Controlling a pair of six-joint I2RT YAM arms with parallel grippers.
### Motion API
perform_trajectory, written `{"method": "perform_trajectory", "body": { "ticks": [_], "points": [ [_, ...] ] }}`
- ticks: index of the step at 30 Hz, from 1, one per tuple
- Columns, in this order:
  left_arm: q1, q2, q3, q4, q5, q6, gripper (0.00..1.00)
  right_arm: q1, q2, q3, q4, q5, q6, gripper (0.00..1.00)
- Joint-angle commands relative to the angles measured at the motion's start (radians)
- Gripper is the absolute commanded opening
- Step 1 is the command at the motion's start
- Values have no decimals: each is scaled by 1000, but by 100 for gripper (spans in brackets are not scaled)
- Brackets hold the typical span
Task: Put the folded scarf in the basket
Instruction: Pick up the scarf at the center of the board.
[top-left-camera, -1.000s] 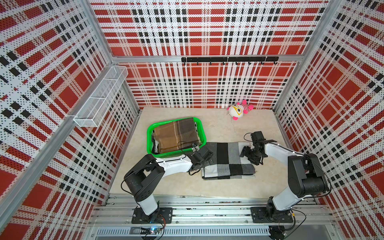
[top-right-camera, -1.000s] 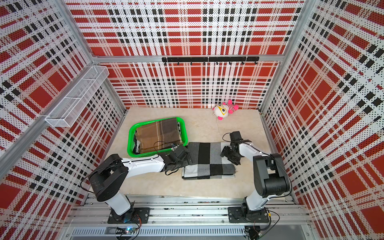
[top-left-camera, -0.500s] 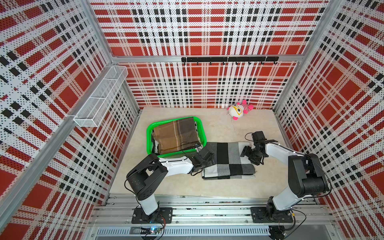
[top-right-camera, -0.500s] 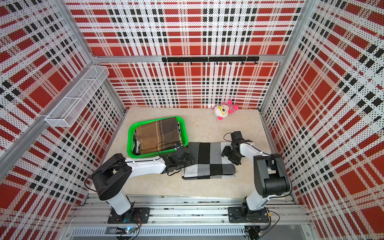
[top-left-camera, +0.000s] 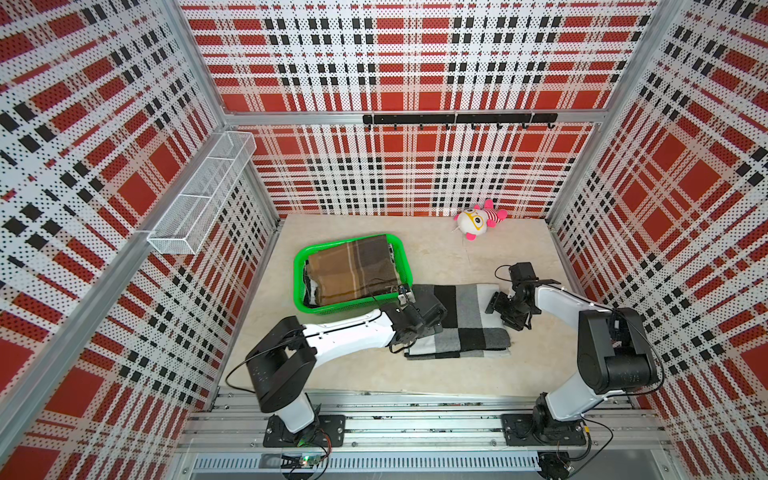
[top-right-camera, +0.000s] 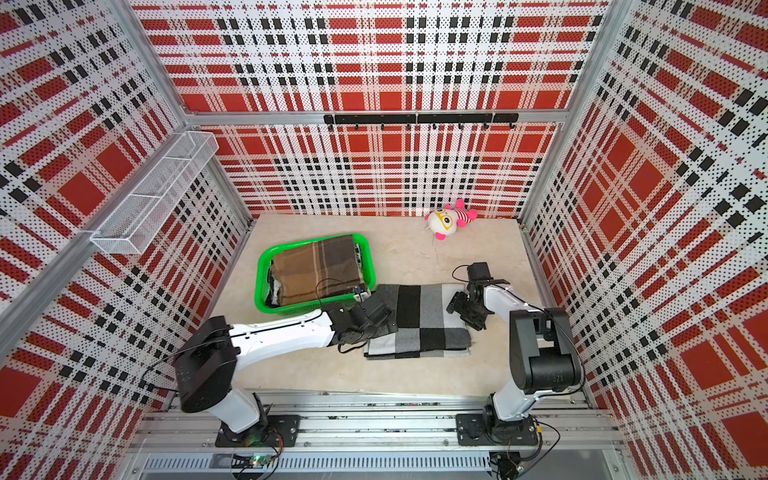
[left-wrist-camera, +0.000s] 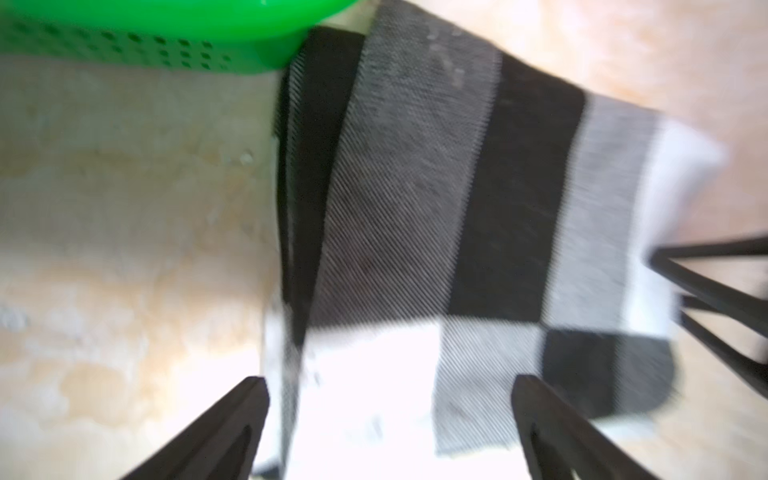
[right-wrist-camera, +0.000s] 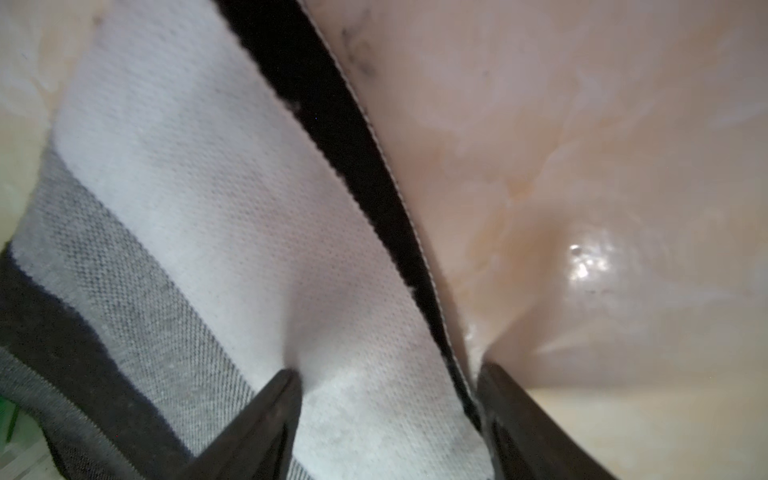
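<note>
Green basket, brown scarf already inside, sits just left of the checked scarf, flat on the table, long axis running arm to arm. The left gripper, nearer the basket, hovers wide open over that end; the right gripper, low, straddles the far edge, jaws apart.

a grey checked scarf lay just beside the green basket, left gripper and right gripper at its ends.
</note>
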Motion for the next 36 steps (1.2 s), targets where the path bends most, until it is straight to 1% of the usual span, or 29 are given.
{"method": "perform_trajectory", "body": {
  "ticks": [1,5,8,10,15,18,21,26,30,31,33,36],
  "points": [
    [5,-79,-124,-36,26,-98,97,-14,19,-5,-34,26,-22,75],
    [58,-78,-205,101,52,-52,97,-15,18,-15,-29,20,-28,75],
    [88,-40,-201,152,28,-10,97,-19,23,-24,-22,17,-28,75],
    [100,-12,-207,173,31,-5,97,-22,26,-23,-19,17,-27,75],
    [96,49,-242,280,89,-9,95,-24,30,-13,-16,13,-23,74],
    [84,92,-247,299,124,-31,92,-25,35,-4,-18,12,-21,75],
    [81,115,-266,326,135,-48,88,-26,36,1,-16,10,-20,74],
    [99,154,-270,364,163,-41,78,-24,41,1,-16,10,-17,74],
    [99,188,-263,410,198,-24,64,-25,39,0,-13,7,-16,73],
    [97,201,-255,412,205,-18,62,-25,41,-2,-11,2,-16,72],
    [97,222,-239,411,215,-6,58,-24,44,-10,-1,-13,-12,71],
    [96,228,-229,412,207,2,49,-23,61,-35,28,-56,0,68]
  ]
}}
